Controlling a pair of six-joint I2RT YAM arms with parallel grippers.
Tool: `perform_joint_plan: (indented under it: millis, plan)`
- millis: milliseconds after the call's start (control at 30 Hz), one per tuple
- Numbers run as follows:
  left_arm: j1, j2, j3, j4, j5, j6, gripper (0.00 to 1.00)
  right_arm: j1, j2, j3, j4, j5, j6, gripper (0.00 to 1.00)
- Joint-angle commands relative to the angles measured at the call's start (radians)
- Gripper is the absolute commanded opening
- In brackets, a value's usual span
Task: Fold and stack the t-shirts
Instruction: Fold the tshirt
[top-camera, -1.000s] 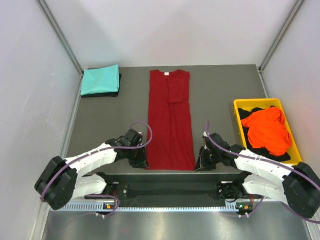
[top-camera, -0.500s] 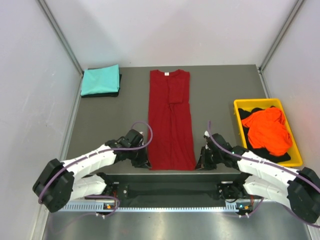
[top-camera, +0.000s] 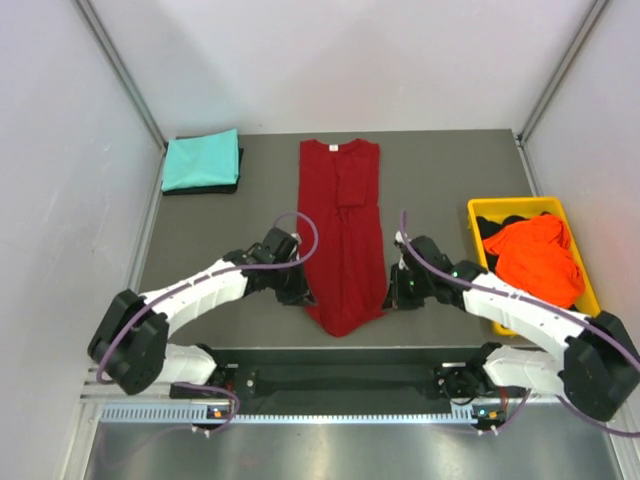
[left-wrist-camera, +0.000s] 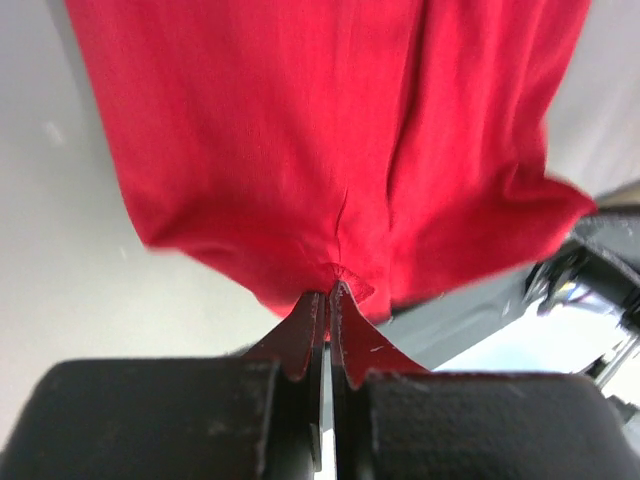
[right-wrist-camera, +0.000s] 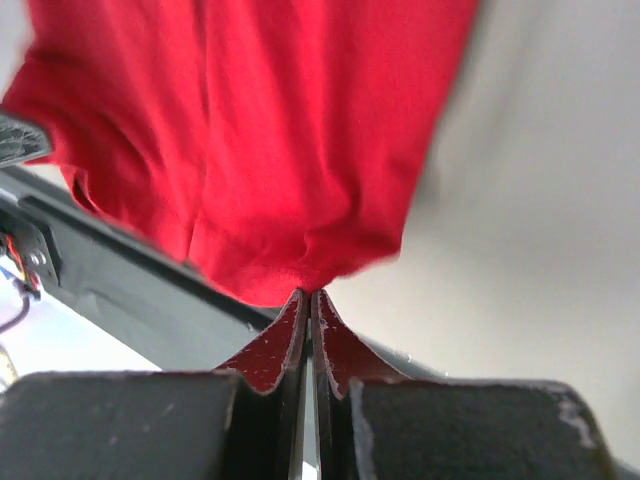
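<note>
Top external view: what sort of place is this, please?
Probably a robot test cell, not a home: plain white panels enclose a grey table, two arms are bolted at its near edge, and a yellow bin holds t-shirts.

I can't read any text, brand, number or sign in any of my three views. The only label I can spot is a small pale tag (top-camera: 333, 147) at the collar of the long dark red cloth t-shirt (top-camera: 340, 230), towards the far edge of the grey table (top-camera: 440, 170). It is too small for me to make out anything printed on it.
</note>
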Motion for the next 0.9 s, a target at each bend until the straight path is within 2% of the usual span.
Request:
perform_joint_plan:
  millis: [0,300,467,633,867]
  plan:
    - [0.066,0.058,0.111,0.048,-0.026,0.051,0.0,-0.049,0.083,0.13,-0.023,0.032,-0.133,0.0]
    - [0.279,0.326,0.382,0.096,0.046,0.134,0.0,-0.17,0.337,0.409,-0.026,0.016,-0.294,0.0]
    - [0.321,0.461,0.578,0.08,0.053,0.17,0.0,-0.25,0.52,0.578,-0.066,0.022,-0.37,0.0]
    - [0.374,0.607,0.692,0.099,0.11,0.158,0.0,-0.304,0.661,0.746,-0.106,0.02,-0.421,0.0]
    - [0.397,0.695,0.813,0.082,0.067,0.177,0.0,-0.34,0.743,0.883,-0.134,0.026,-0.462,0.0]
